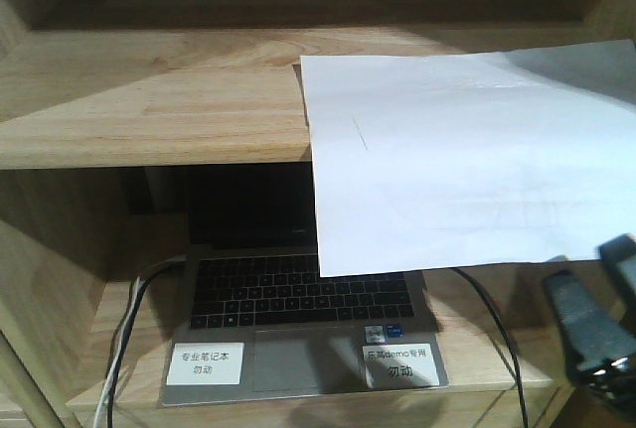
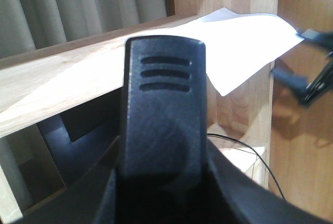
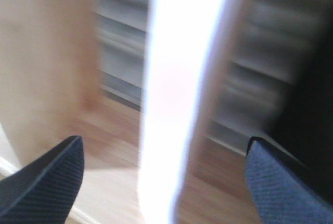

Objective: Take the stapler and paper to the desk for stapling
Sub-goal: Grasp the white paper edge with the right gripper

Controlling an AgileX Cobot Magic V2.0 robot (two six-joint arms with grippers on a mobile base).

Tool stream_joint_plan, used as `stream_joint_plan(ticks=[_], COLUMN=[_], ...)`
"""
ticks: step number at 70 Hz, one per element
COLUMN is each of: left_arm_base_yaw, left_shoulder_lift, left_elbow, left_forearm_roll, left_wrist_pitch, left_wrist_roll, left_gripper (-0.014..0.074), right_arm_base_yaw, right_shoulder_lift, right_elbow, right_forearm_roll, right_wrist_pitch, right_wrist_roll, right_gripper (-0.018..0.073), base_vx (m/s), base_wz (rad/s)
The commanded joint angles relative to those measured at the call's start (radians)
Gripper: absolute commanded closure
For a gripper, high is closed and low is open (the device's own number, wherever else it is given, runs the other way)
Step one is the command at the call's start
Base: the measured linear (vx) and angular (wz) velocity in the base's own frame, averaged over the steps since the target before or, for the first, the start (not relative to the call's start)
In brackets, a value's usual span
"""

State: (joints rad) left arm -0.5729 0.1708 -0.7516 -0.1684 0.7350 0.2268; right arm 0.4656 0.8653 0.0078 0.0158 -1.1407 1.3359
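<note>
The paper (image 1: 467, 150) lies on the shelf (image 1: 149, 90), overhanging the laptop (image 1: 298, 339) below.

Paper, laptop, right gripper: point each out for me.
paper (image 1: 467, 150), front view, middle of the white sheet.
laptop (image 1: 298, 294), front view, on its keyboard.
right gripper (image 3: 164, 146), right wrist view, midway between its two fingertips.

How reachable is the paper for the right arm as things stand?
Probably yes: the right gripper has its jaws open and the paper seems to lie edge-on between them, though the wrist view is blurred.
</note>
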Motion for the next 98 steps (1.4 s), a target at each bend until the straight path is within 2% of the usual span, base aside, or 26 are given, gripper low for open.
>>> stream_joint_plan(ticks=[1, 51, 79, 88, 98], left_arm_base_yaw=[-0.009, -0.009, -0.009, -0.009, -0.009], left_shoulder_lift=[0.015, 0.015, 0.015, 0.015, 0.015], left_elbow=[-0.029, -0.029, -0.029, -0.029, -0.029], left_forearm_roll=[-0.016, -0.016, -0.016, -0.016, -0.016], left_wrist_pitch=[-0.114, -0.114, -0.114, -0.114, -0.114], left_wrist_roll=[-0.001, -0.001, -0.001, -0.001, -0.001], left_gripper=[0.0602, 0.0602, 0.0602, 0.0602, 0.0602], right_arm_base_yaw=[0.002, 0.001, 0.001, 0.001, 0.001], right_shoulder_lift=[0.038, 0.154, 0.155, 0.155, 0.155], right_elbow=[-0.029, -0.202, -0.258, -0.258, -0.258], right_forearm_roll=[-0.016, -0.007, 0.064, 0.071, 0.071], right_wrist_pitch=[-0.198, -0.197, -0.197, -0.197, -0.197], right_wrist_roll=[0.002, -0.053, -0.072, -0.079, -0.079], right_gripper=[-0.0036, -0.0036, -0.0032, 0.0013, 0.0155], base_vx=[0.00, 0.00, 0.00, 0.00, 0.00], base_wz=[0.00, 0.00, 0.00, 0.00, 0.00])
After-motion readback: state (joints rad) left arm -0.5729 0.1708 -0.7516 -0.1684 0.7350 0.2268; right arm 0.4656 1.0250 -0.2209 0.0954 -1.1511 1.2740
